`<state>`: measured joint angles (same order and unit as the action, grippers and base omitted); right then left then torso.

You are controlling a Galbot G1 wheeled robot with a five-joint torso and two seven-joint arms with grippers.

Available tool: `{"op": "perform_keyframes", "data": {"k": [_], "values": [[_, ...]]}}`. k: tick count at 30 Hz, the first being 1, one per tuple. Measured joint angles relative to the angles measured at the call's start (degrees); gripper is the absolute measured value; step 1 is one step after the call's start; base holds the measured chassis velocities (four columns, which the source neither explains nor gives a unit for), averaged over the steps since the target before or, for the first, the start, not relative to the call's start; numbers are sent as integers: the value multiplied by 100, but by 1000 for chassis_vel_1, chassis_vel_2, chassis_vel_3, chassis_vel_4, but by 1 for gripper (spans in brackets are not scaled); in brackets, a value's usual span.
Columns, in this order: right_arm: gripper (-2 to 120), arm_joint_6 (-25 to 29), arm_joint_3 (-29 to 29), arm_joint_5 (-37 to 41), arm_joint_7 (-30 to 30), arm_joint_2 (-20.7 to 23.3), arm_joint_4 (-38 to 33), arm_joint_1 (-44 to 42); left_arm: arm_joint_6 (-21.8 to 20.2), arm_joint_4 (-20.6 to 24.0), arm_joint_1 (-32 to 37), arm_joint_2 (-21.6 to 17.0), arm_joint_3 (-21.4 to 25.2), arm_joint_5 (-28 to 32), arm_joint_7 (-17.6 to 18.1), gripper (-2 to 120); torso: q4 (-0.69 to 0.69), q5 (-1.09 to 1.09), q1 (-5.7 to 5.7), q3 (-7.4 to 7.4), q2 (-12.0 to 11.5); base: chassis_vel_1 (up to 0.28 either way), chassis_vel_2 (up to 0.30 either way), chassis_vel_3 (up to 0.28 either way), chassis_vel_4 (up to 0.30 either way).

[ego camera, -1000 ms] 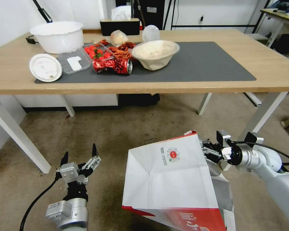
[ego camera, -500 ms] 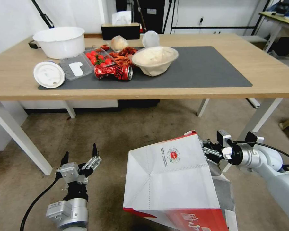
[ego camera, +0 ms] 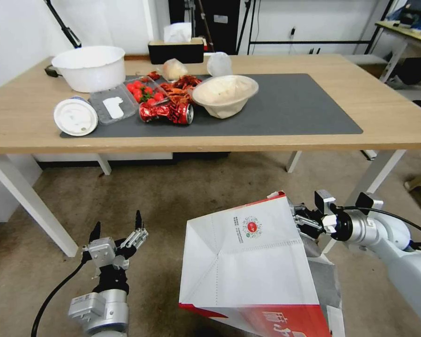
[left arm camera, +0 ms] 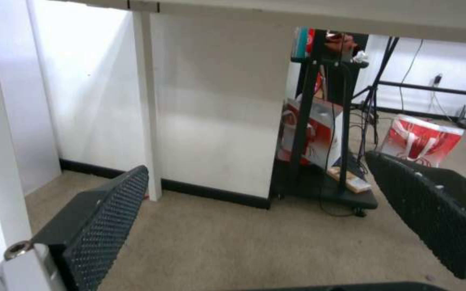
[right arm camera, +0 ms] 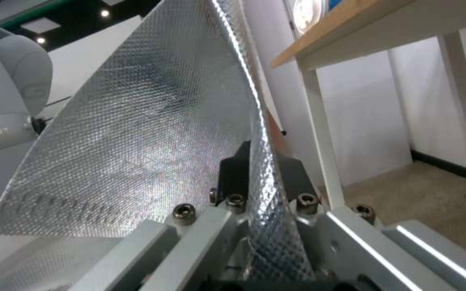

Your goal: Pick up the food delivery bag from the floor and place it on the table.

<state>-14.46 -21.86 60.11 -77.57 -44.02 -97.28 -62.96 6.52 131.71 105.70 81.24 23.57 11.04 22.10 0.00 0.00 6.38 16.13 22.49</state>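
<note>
The right claw (ego camera: 298, 219) is clenched on the upper edge of the bag (ego camera: 248, 262). Its arm comes in from the right and lies almost level, with the wrist turned toward the left. In the right wrist view the two black fingers (right arm camera: 233, 171) press on both sides of the foil wall (right arm camera: 152, 121), so the rim is pinched between them.

The left claw (ego camera: 116, 227) is released, and it grasps nothing. It stands at the near left, pointing up and away from the robot, above the floor (ego camera: 173, 192). In the left wrist view the two ribbed pads (left arm camera: 103, 226) are wide apart, and between them a white table leg (left arm camera: 149, 109) and the carpet can be seen.

The bag is at the near right, in front of the table (ego camera: 397, 121) and lower than its top. It is tilted, with its mouth toward the right claw and its red base at the near edge of the head view. The side facing up is white with fold creases and a small round red logo (ego camera: 252, 227). The lower band is red with white characters. If the base touches the floor, I cannot tell.

On the table there is a dark mat (ego camera: 294, 105), with a round lid (ego camera: 76, 117), a red can (ego camera: 166, 112) and a paper bowl (ego camera: 225, 95) on its left half, and a white bowl off the mat at the far left.
</note>
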Motion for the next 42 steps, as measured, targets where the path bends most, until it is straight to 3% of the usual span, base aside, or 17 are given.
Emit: {"op": "perform_keyframes", "data": {"k": [42], "values": [[0, -28, 1, 91, 21, 38, -152, -37, 26, 11, 45, 49, -5, -130, -26, 100, 0, 0, 350, 627, 977, 0, 0, 0, 0]]}}
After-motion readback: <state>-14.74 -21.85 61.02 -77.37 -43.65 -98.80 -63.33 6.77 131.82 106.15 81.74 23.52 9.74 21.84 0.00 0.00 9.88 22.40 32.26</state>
